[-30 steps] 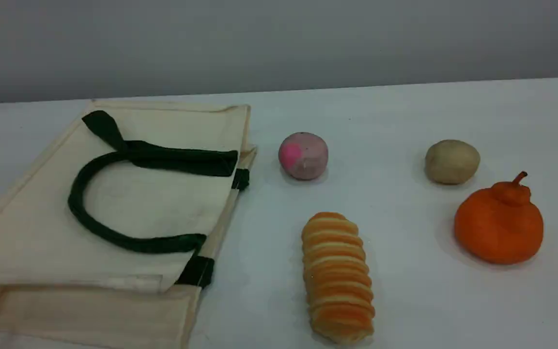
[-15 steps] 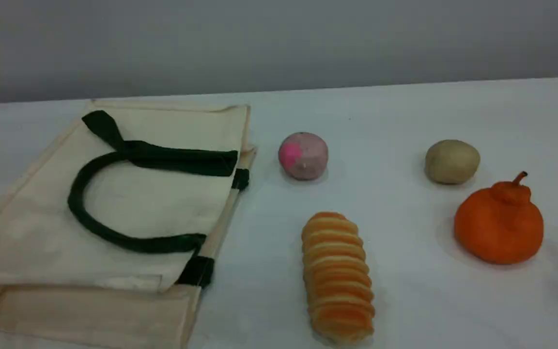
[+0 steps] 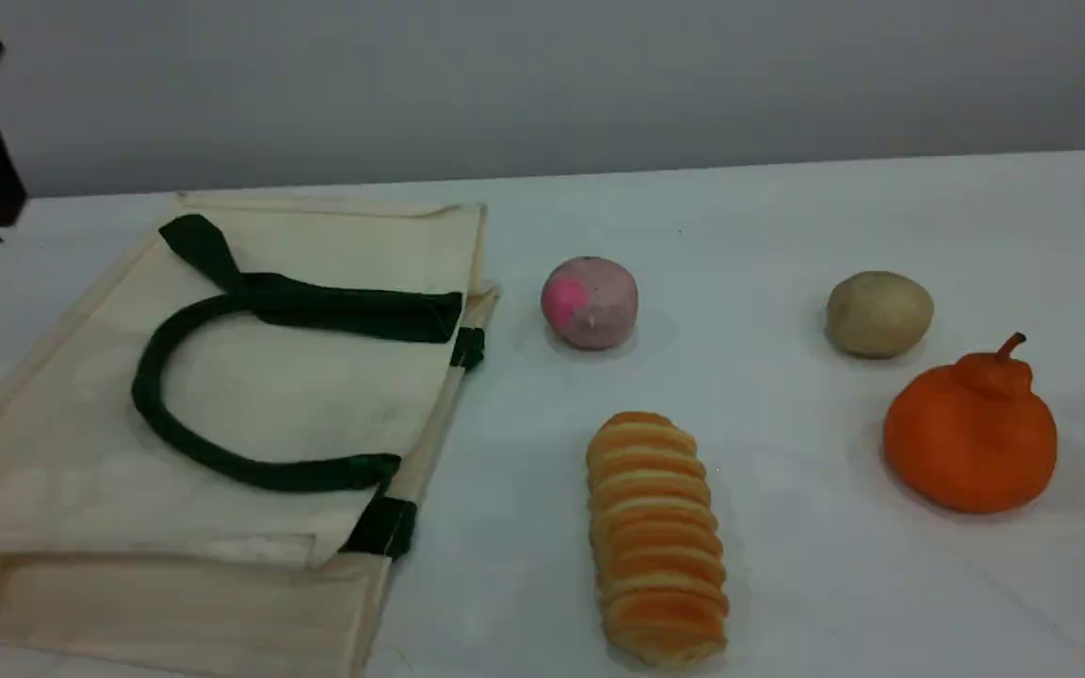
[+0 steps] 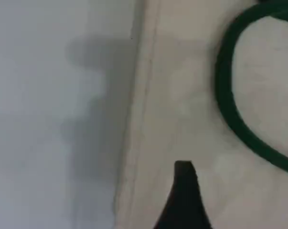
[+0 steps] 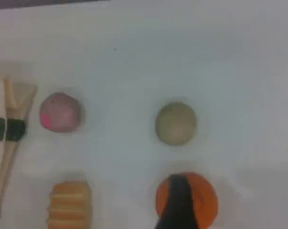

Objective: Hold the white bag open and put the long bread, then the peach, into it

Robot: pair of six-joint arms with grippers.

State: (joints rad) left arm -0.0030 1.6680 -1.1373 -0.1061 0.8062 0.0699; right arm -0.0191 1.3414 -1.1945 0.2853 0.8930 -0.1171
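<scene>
While the left tool [image 4: 183,191] hangs empty over the bag [image 3: 222,377] near its edge, jaws wide, the right tool [image 5: 181,200] hovers over the orange fruit [image 3: 971,438], also wide and empty. Lying flat on the tabletop [image 3: 787,235], the bag has its green handle [image 3: 185,443] looped on top. Just beside the bag's mouth sits the peach [image 3: 590,302]; the bread [image 3: 657,537] lies near the bag too, nearer the camera. Well away from the bag, a beige lump [image 3: 879,314] sits beside the fruit.
</scene>
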